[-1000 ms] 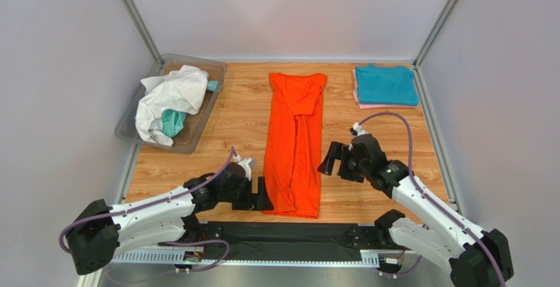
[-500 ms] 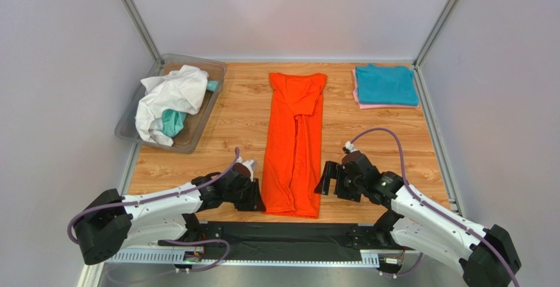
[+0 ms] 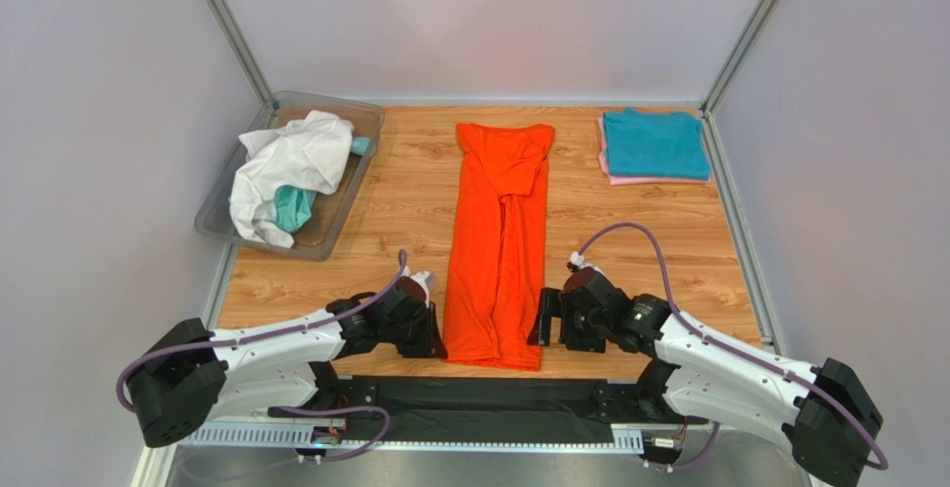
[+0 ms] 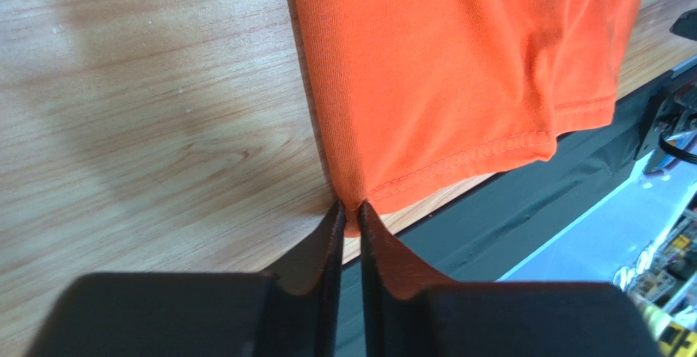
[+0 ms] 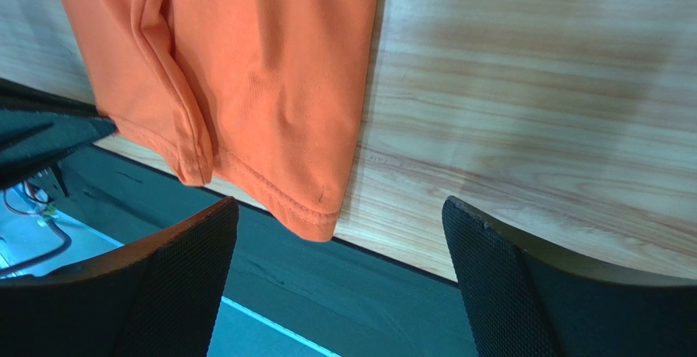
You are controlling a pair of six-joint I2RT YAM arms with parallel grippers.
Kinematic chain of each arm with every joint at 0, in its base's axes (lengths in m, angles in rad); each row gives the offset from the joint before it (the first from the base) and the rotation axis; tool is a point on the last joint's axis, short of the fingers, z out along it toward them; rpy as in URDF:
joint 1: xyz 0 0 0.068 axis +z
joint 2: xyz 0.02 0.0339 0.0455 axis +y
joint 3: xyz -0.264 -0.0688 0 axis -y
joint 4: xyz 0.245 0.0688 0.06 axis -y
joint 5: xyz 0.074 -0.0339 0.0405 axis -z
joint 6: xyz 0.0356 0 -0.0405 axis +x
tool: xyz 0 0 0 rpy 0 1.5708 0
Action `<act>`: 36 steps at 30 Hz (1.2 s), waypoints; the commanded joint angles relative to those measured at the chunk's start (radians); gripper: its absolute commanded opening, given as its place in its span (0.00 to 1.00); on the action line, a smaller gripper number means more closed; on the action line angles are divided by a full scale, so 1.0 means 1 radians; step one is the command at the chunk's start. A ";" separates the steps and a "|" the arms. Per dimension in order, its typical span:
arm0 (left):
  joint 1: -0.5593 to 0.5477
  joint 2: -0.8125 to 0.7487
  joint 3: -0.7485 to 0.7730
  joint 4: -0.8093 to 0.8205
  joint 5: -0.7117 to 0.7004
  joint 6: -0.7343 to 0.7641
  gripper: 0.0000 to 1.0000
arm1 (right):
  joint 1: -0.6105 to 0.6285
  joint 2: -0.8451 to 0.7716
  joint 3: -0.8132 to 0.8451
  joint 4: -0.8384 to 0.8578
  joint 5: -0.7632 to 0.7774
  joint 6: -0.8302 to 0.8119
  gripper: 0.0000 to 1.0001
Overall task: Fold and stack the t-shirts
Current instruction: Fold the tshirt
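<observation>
The orange t-shirt (image 3: 502,231) lies as a long narrow strip down the middle of the wooden table, collar end far, hem just short of the near edge. My left gripper (image 3: 433,337) is shut on the hem's near left corner (image 4: 349,208). My right gripper (image 3: 543,320) is open beside the near right corner. In the right wrist view that orange hem corner (image 5: 315,210) hangs between the wide-apart fingers (image 5: 188,251) without touching them. A folded teal t-shirt (image 3: 655,144) lies on a pink one (image 3: 608,173) at the far right.
A clear plastic bin (image 3: 217,220) at the far left holds a crumpled white t-shirt (image 3: 284,164) and a teal one (image 3: 292,209). A black strip (image 3: 480,404) runs along the near table edge beyond the hem. Grey walls close in both sides.
My left gripper has closed on the orange hem's left corner. My right arm has moved nearer and leftward to the hem's right corner, staying open.
</observation>
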 commanded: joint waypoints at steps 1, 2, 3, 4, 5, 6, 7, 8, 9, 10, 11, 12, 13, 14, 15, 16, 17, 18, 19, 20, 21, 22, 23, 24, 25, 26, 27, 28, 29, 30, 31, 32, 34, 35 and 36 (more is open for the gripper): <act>-0.004 0.020 0.018 0.016 -0.005 0.005 0.17 | 0.043 0.008 0.004 -0.021 0.023 0.042 0.95; -0.004 0.020 0.016 0.016 -0.004 0.006 0.15 | 0.054 0.013 0.003 -0.022 0.023 0.050 0.94; -0.006 0.023 0.016 0.015 -0.008 0.003 0.08 | 0.074 0.014 0.002 -0.025 0.024 0.055 0.94; -0.006 0.023 0.013 0.016 -0.010 0.000 0.00 | 0.084 0.016 0.002 -0.027 0.024 0.059 0.93; -0.004 0.023 0.013 0.016 -0.008 -0.002 0.00 | 0.094 0.019 0.002 -0.027 0.024 0.070 0.92; -0.004 0.018 0.013 0.012 -0.001 0.000 0.00 | 0.112 0.022 0.001 -0.027 0.024 0.075 0.92; -0.004 0.017 0.012 0.010 0.001 0.000 0.00 | 0.120 0.025 0.001 -0.027 0.023 0.082 0.89; -0.004 0.011 0.008 0.009 0.004 -0.002 0.00 | 0.127 0.031 0.001 -0.021 0.017 0.091 0.88; -0.004 -0.001 0.005 0.004 0.007 -0.002 0.00 | 0.143 0.034 -0.002 -0.015 0.011 0.098 0.87; -0.004 -0.009 -0.001 0.004 0.006 -0.003 0.00 | 0.150 0.042 -0.007 0.005 0.000 0.108 0.85; -0.006 -0.017 -0.005 0.004 0.006 -0.005 0.00 | 0.155 0.045 -0.011 0.018 -0.005 0.115 0.84; -0.004 -0.034 -0.008 0.004 0.004 -0.006 0.00 | 0.161 0.051 -0.016 0.025 -0.008 0.121 0.82; -0.006 -0.040 -0.011 0.007 0.001 -0.008 0.00 | 0.161 0.059 -0.020 0.048 -0.012 0.122 0.77; -0.006 -0.046 -0.019 0.007 0.000 -0.012 0.00 | 0.163 0.076 -0.022 0.059 -0.014 0.124 0.75; -0.006 -0.054 -0.021 0.015 0.003 -0.014 0.00 | 0.163 0.083 -0.025 0.065 -0.015 0.133 0.74; -0.004 -0.057 -0.022 0.016 0.001 -0.015 0.00 | 0.167 0.108 -0.028 0.105 -0.029 0.133 0.70; -0.004 -0.058 -0.027 0.024 0.004 -0.020 0.00 | 0.169 0.120 -0.031 0.125 -0.038 0.136 0.68; -0.004 -0.060 -0.028 0.027 0.003 -0.023 0.00 | 0.176 0.132 -0.030 0.137 -0.045 0.150 0.64; -0.004 -0.058 -0.030 0.030 0.004 -0.023 0.00 | 0.181 0.157 -0.028 0.151 -0.052 0.154 0.54; -0.004 -0.058 -0.034 0.039 0.007 -0.025 0.00 | 0.184 0.169 -0.024 0.154 -0.054 0.153 0.51; -0.004 -0.057 -0.038 0.042 0.004 -0.026 0.00 | 0.193 0.179 -0.022 0.150 -0.045 0.162 0.49; -0.004 -0.057 -0.044 0.044 0.006 -0.031 0.00 | 0.196 0.194 -0.021 0.139 -0.036 0.168 0.34; -0.004 -0.060 -0.048 0.042 0.006 -0.034 0.00 | 0.198 0.198 -0.019 0.128 -0.026 0.173 0.26; -0.004 -0.061 -0.053 0.039 0.004 -0.035 0.00 | 0.198 0.203 -0.019 0.095 -0.013 0.180 0.18; -0.004 -0.066 -0.064 0.035 0.003 -0.040 0.00 | 0.198 0.208 -0.017 0.079 -0.006 0.191 0.07; -0.004 -0.080 -0.070 0.026 0.000 -0.043 0.00 | 0.198 0.206 -0.020 0.061 -0.005 0.197 0.03; -0.004 -0.089 -0.077 0.022 -0.004 -0.044 0.00 | 0.201 0.200 -0.025 0.027 0.003 0.203 0.00; -0.004 -0.100 -0.093 0.018 -0.007 -0.048 0.00 | 0.203 0.185 -0.033 0.018 0.001 0.210 0.00; -0.004 -0.123 -0.097 0.001 -0.013 -0.048 0.00 | 0.204 0.176 -0.053 0.010 -0.002 0.213 0.00; -0.004 -0.135 -0.103 -0.010 -0.017 -0.048 0.00 | 0.203 0.166 -0.062 0.007 -0.009 0.214 0.00; -0.006 -0.146 -0.114 -0.017 -0.020 -0.045 0.00 | 0.203 0.144 -0.071 0.013 -0.014 0.216 0.00; -0.006 -0.167 -0.125 -0.022 -0.014 -0.040 0.00 | 0.204 0.122 -0.091 0.036 -0.026 0.219 0.00; -0.004 -0.186 -0.137 -0.016 0.001 -0.037 0.00 | 0.207 0.101 -0.100 0.059 -0.043 0.219 0.00; -0.006 -0.198 -0.142 -0.017 0.016 -0.035 0.00 | 0.216 0.091 -0.102 0.067 -0.043 0.217 0.00; -0.004 -0.205 -0.148 -0.016 0.022 -0.032 0.00 | 0.218 0.074 -0.100 0.068 -0.045 0.213 0.00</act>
